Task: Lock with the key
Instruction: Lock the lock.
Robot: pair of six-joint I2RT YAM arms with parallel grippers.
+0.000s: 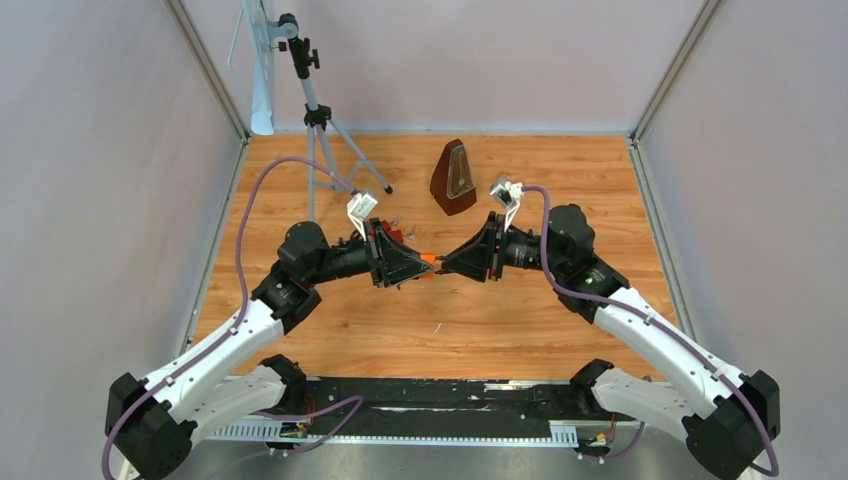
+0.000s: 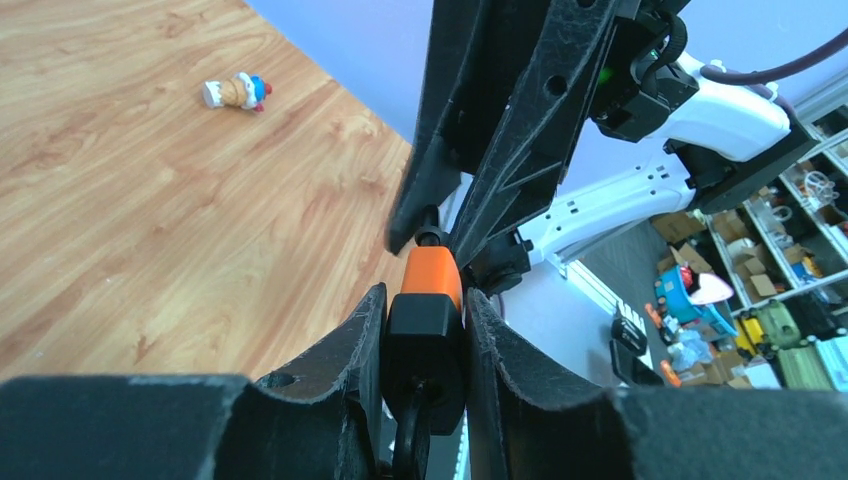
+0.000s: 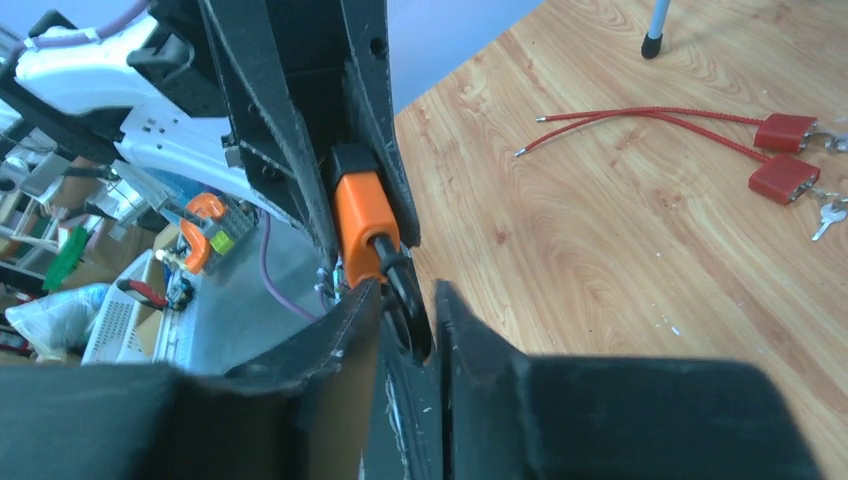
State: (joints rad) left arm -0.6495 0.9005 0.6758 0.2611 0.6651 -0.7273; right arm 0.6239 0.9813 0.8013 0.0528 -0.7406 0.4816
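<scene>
Left gripper (image 2: 425, 335) is clamped on orange-black padlock (image 2: 432, 285), held in air on near side of the metronome (image 1: 453, 180), so that right gripper (image 3: 405, 312), open around what is prob. the key (image 3: 390, 262), can turn it w/ the body fixed.

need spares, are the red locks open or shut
Open: the red locks have their cable ends lying free on the table.

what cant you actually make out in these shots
- Right wrist: a black piece leaving the orange padlock is buried between the right tool fingers; key or shackle, cannot tell.
- Left wrist: the padlock's lower end is hidden by the left tool.
- Top external: the padlock is too small for detail.
- Right wrist: the keys on the red padlocks are cut off by the right edge.
</scene>
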